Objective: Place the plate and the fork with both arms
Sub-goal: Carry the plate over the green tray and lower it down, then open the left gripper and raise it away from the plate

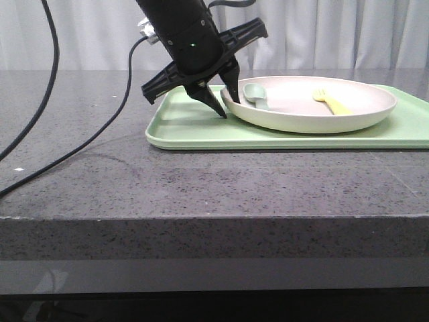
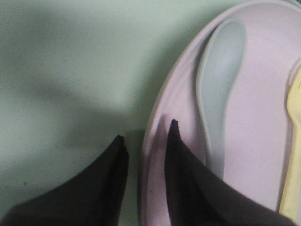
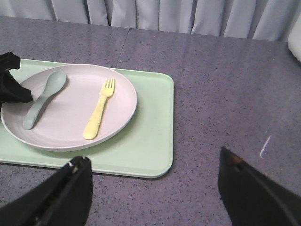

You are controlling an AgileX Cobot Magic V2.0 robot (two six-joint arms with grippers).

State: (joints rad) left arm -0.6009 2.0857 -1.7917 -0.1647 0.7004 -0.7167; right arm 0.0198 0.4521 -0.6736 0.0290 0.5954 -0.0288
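Two fingers of the left gripper (image 2: 146, 132) straddle the plate (image 1: 365, 111) rim, slightly apart, no longer clamped.
Plate looks light, stiff, slick; the rim suits pinching. Right gripper (image 3: 155, 188), lower frame, gapes wide, empty.

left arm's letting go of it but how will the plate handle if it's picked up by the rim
The plate looks like stiff matte plastic, so probably light. Gripped at one edge by the left gripper, it may tilt, and the fork and spoon could slide.

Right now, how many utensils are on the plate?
2. The grey-green spoon lies on the side of the plate nearest the left gripper, whose fingers straddle the rim. The yellow fork lies near the plate's middle, apart from the spoon. None looks hidden.
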